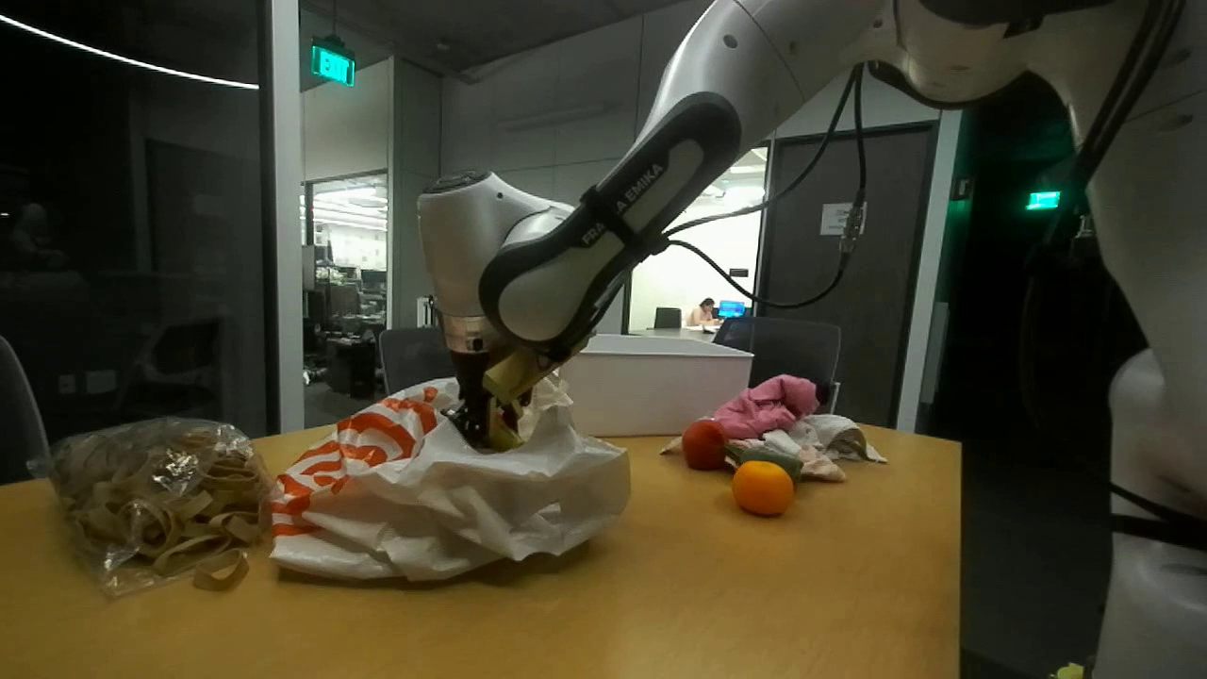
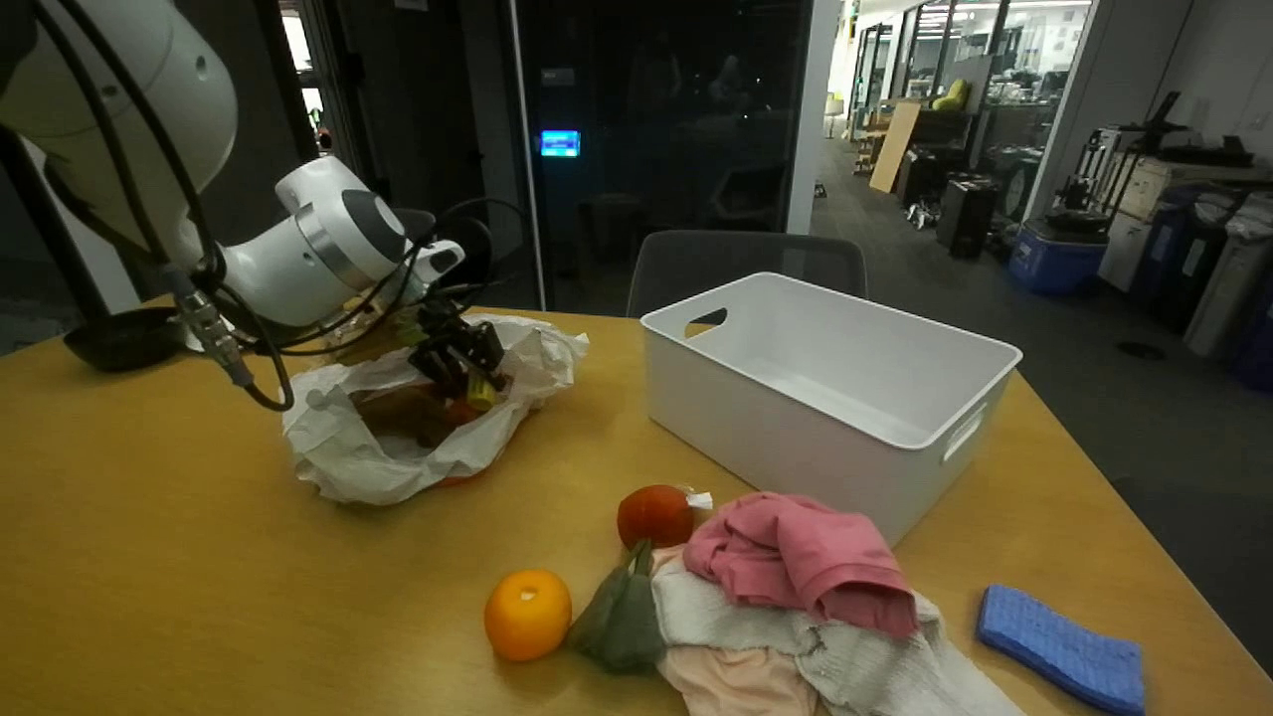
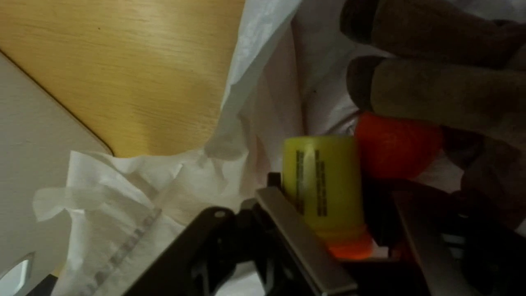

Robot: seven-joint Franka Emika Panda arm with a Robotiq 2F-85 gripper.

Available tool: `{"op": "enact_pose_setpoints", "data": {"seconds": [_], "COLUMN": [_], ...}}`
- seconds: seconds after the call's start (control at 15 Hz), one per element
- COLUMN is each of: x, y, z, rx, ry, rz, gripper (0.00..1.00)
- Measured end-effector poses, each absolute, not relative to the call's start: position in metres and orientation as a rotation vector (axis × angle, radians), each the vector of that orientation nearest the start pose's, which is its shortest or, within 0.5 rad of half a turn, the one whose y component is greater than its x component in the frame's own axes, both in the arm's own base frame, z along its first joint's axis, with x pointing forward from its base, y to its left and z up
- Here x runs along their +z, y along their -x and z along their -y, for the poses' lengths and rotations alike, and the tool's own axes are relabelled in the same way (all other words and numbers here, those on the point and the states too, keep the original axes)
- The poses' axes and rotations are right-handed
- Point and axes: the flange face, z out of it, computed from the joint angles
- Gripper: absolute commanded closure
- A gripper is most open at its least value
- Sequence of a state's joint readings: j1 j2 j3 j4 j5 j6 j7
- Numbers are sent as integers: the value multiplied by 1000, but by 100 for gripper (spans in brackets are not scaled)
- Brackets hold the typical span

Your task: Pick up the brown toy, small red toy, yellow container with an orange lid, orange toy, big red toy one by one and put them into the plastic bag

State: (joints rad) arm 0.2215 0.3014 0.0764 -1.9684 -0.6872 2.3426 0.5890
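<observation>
We have the gripper (image 3: 328, 201) inside the mouth of the plastic bag (image 1: 471, 505), its fingers pressed to both sides of the yellow container with an orange lid (image 3: 322, 172). Close beside the fingertips, inside the bag, lie the small red toy (image 3: 394, 144) and the brown toy (image 3: 439, 92). If we open wide here, the spreading fingers may shove those toys into the thin wall. Leaving looks the bigger worry: film crowds the gripper, so a knuckle could snag it and tip the bag. The orange toy (image 2: 528, 615) sits well apart from the gripper.
</observation>
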Motion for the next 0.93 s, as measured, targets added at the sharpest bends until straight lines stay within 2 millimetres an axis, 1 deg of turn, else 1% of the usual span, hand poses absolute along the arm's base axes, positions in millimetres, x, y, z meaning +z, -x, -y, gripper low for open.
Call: {"op": "enact_pose_setpoints", "data": {"seconds": [0.07,0.2,0.4,0.53,0.73,0.93], "x": [327,326,332,344,370,393], "y": [-594,-594,-594,-590,-574,-550], "z": [-171,-172,-172,-171,-163,-143], "rx": [-492,-492,-476,-414,-237,-81], "ry": [3494,3489,3472,3443,3413,3450], "rz": [311,310,286,253,182,67], "gripper": [13,0,0,0,0,0]}}
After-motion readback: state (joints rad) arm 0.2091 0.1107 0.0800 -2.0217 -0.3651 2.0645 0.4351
